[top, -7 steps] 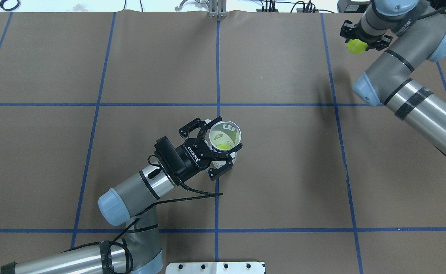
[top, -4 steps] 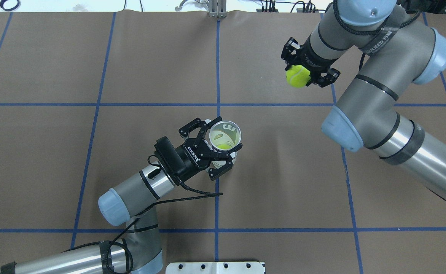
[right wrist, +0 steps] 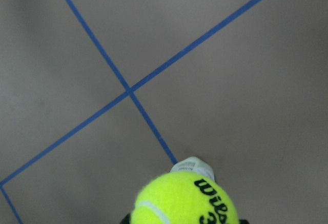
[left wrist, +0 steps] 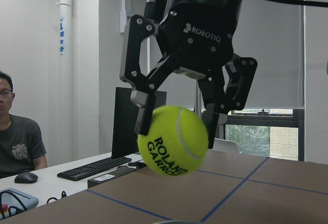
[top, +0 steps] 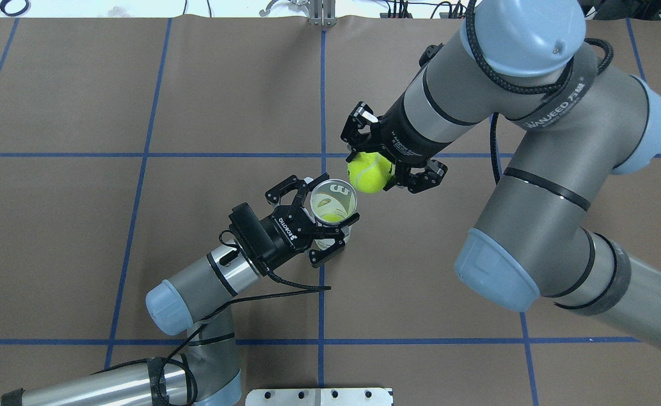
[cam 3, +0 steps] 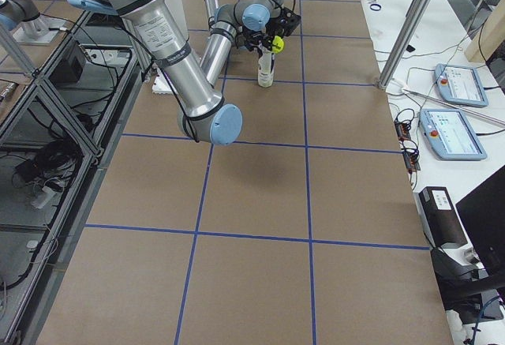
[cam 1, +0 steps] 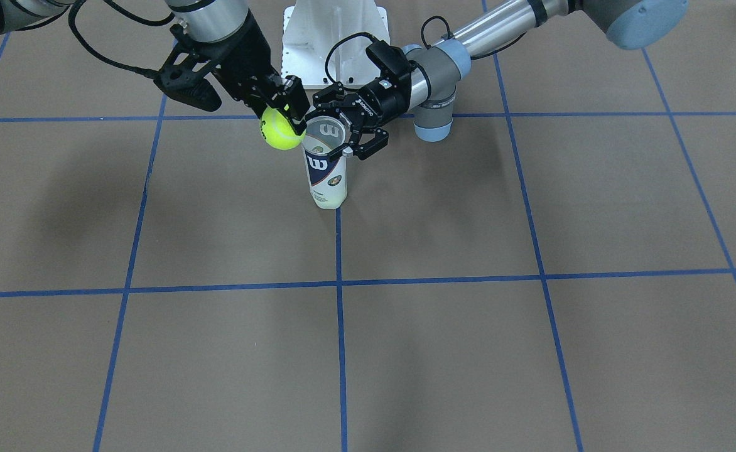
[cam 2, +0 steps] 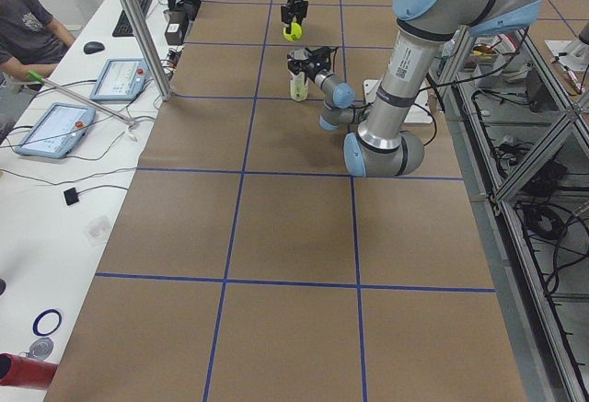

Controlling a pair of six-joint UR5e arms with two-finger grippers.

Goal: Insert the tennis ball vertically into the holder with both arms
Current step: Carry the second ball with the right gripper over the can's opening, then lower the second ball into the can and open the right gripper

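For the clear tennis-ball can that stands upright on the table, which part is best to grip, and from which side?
Grip the holder on its round wall just below the rim, coming in level from the side, as the left gripper does. It stands upright, mouth up, so the top should stay free for the tennis ball held near its rim.

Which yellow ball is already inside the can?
The lower ball, lying at the bottom of the can, seen through its open top. The other ball is outside the can, up in the air, pinched in the right gripper.
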